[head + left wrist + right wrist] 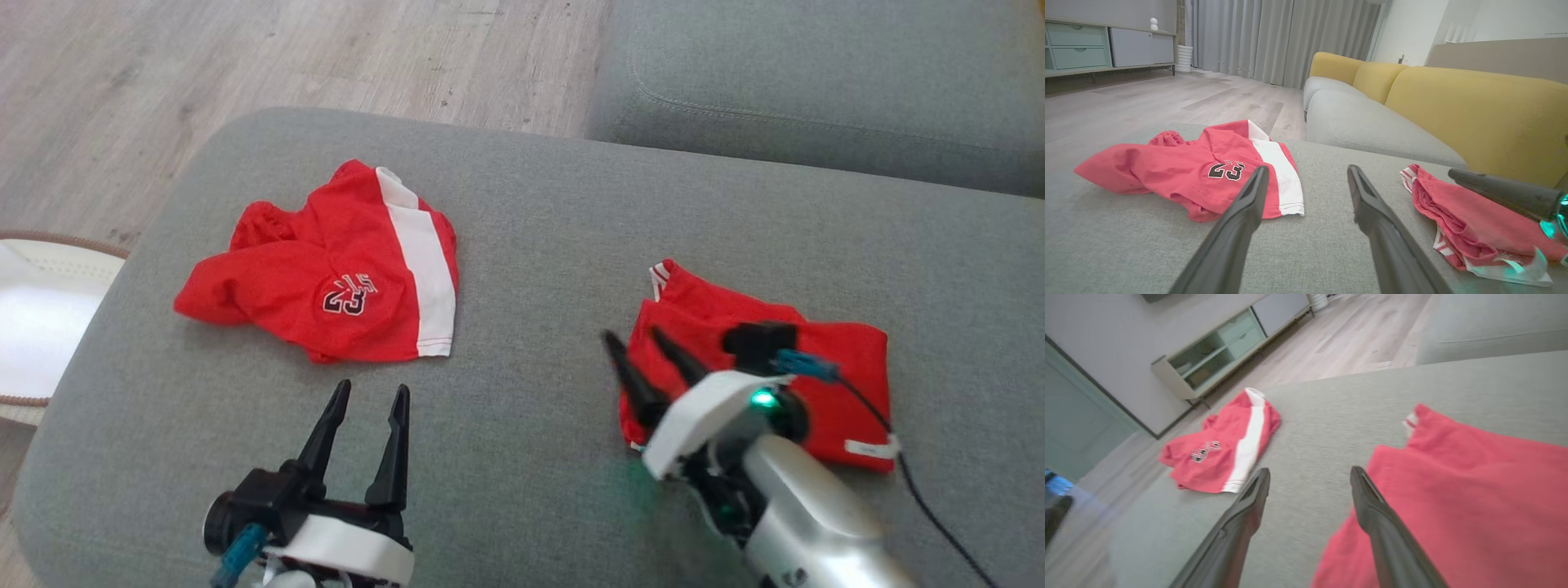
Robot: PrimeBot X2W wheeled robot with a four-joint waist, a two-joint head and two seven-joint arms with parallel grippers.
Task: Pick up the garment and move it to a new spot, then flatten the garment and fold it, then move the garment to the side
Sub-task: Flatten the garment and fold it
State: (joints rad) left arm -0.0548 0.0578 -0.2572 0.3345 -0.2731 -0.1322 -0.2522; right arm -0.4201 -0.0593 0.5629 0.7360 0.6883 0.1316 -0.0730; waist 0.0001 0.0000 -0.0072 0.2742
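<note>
Jaws of your right gripper [630, 333] stand wide, empty, over the left edge of the folded red fabric garment [841, 367]; your left gripper [372, 386] gapes too, near the front edge of the grey upholstered cushion [531, 269].

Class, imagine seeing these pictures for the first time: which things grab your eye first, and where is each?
The crumpled red shorts, with a white stripe and the number 23, lie on the grey cushion toward the robot's left. A folded red garment lies to the right, the open right gripper at its near-left edge. The open left gripper points toward the shorts.
</note>
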